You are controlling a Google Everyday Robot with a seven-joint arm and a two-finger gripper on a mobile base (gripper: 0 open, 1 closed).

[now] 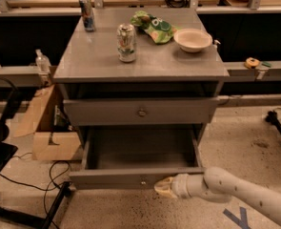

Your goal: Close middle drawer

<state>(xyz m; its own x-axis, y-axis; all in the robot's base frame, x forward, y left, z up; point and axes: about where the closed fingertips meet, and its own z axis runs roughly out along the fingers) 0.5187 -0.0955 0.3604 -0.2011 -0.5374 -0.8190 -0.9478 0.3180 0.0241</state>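
**Desk:** What do you count on the cabinet top (pixel 97 63)?

**Operator:** I see four things. There are two cans, a dark can (pixel 86 13) at the back left corner and a silver-and-green can (pixel 126 42) nearer the middle. There's one crumpled green snack bag (pixel 154 26) and one pale bowl (pixel 192 39) on the right. I can't read the lettering on any of them.

**Desk:** And the drawers?

**Operator:** I can see two fronts, each with one small round knob. The upper drawer (pixel 142 111) sits flush. The middle drawer (pixel 111 179) below it is pulled well out, and its grey box is open to me.

**Desk:** Where's the gripper?

**Operator:** The gripper (pixel 163 188) is low at the middle drawer's front, just right of its knob (pixel 143 180). The arm (pixel 235 192) reaches in from the lower right. The pale fingertips look drawn together into a single wedge, with nothing held between them. I can't tell whether they touch the front.

**Desk:** What's on the floor?

**Operator:** One cardboard box (pixel 49 137) stands left of the cabinet, with black cables (pixel 40 182) beside it. One blue tape mark (pixel 238 217) is at the lower right.
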